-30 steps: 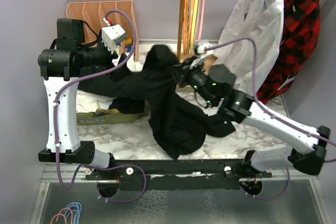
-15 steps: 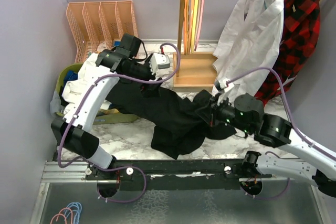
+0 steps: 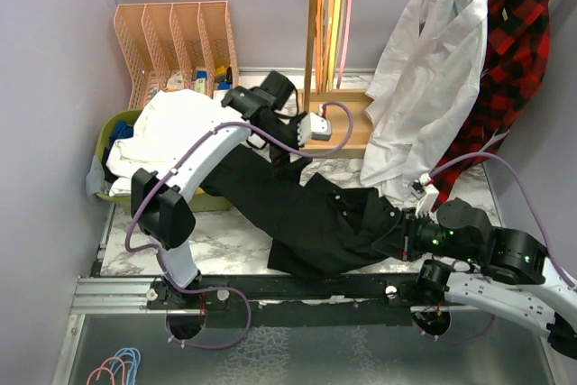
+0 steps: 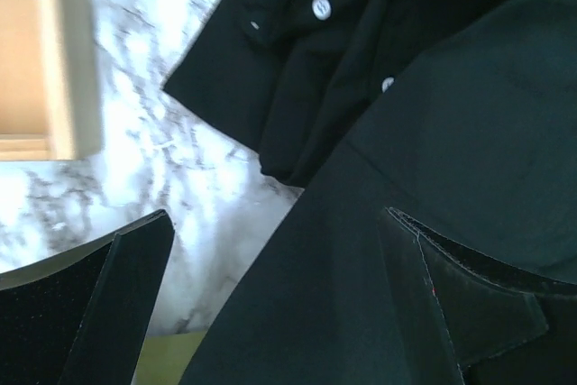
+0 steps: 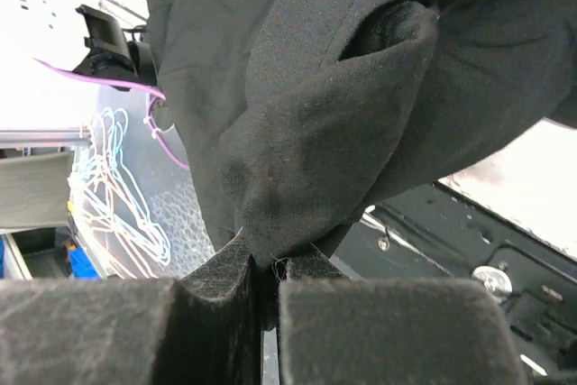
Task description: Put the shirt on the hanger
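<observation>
The black shirt (image 3: 315, 209) lies stretched across the marble table, from the green basket to the near right. Its white buttons show in the left wrist view (image 4: 322, 8). My left gripper (image 3: 284, 158) is open just above the shirt's far edge, with black cloth (image 4: 361, 250) between its spread fingers (image 4: 99, 313). My right gripper (image 3: 403, 233) is shut on a bunched fold of the shirt (image 5: 297, 169) at the near right. The pink hanger (image 3: 346, 15) hangs on the wooden rack at the back, beside orange and yellow ones.
A white shirt (image 3: 433, 69) and a red-and-black plaid shirt (image 3: 514, 60) hang at the back right. The rack's wooden base (image 3: 338, 128) stands behind my left gripper. An orange file rack (image 3: 171, 38) and a green basket (image 3: 108, 137) with white cloth are at the left.
The right gripper has pulled the shirt toward the near right. The left gripper has swung right and down toward the centre. The shirt went from bunched and raised to stretched out low.
</observation>
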### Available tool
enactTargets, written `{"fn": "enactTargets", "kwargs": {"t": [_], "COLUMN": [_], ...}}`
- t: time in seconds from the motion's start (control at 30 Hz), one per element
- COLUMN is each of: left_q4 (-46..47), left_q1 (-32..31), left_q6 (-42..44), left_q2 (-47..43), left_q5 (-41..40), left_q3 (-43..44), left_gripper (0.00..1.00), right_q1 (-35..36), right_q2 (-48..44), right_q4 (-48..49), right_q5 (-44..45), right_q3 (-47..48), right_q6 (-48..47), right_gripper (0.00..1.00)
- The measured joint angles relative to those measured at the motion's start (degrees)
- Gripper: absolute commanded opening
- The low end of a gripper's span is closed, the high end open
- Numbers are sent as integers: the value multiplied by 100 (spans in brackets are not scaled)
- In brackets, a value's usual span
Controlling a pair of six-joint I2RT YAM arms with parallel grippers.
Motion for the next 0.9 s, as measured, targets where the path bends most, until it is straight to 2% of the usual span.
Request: {"fn": "enactTargets", "kwargs": {"t": [0.07,0.23,0.27,0.3,0.4,0.43,0.47,0.5,0.57,0.6,0.7,0.8,0.9], "left_q4": [-57,-448,-490,-516,-664,-800,-909,-1010,-1134,-1158,-1222,-1318,-1331], "left_q1": [-146,-358,-387,-435,-605,-675,-745,-828,-1126,-1331,-2227,-3294,-3989], "left_q6": [9,197,197,190,173,175,190,227,203,190,98,-81,-341], "left_q2": [116,664,752,874,1172,1239,1270,1270,1145,1036,599,251,116], "left_q5": [-140,-216,-262,-334,-426,-417,-398,-380,-334,-321,-232,61,308], "left_q3": [-236,-175,-175,-177,-181,-179,-179,-181,-221,-271,-459,-492,-494], "left_gripper": [99,99,94,80,22,9,2,0,0,4,24,56,74], "right_q1": [0,0,0,0,0,0,0,0,0,0,0,0,0], "right_q2": [-57,-188,-264,-323,-584,-643,-717,-761,-828,-850,-866,-852,-780], "right_q4": [-297,-667,-737,-785,-946,-990,-1058,-1121,-1198,-1224,-1257,-1257,-1257], "right_q5": [28,52,59,63,79,90,111,122,164,190,234,243,243], "right_q3": [166,289,260,236,144,131,118,116,105,96,17,-105,-188], "right_q6": [52,140,184,201,278,297,334,354,391,393,391,367,321], "right_gripper": [1,1,1,1,1,1,1,1,1,1,1,1,1]}}
